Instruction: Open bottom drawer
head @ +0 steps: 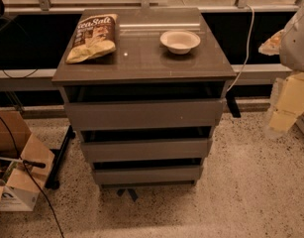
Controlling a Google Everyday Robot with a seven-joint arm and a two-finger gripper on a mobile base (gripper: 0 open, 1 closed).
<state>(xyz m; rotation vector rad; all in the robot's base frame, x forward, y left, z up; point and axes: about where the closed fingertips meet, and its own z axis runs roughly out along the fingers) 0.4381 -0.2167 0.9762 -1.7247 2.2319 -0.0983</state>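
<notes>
The cabinet (141,58) stands in the middle of the camera view with three flat grey handleless drawer fronts. The bottom drawer (146,174) is the lowest and narrowest-looking front, just above the floor, with a dark gap above it. Its front lines up with the two fronts above, and none of its inside shows. My gripper (286,110) hangs at the right edge of the view, beside the cabinet and well clear of it, higher than the cabinet top. It touches nothing.
A chip bag (92,36) and a white bowl (179,41) sit on the cabinet top. A cardboard box (18,180) with cables lies on the floor at the left, next to a black stand leg (60,162). A white cable (245,48) hangs behind the cabinet.
</notes>
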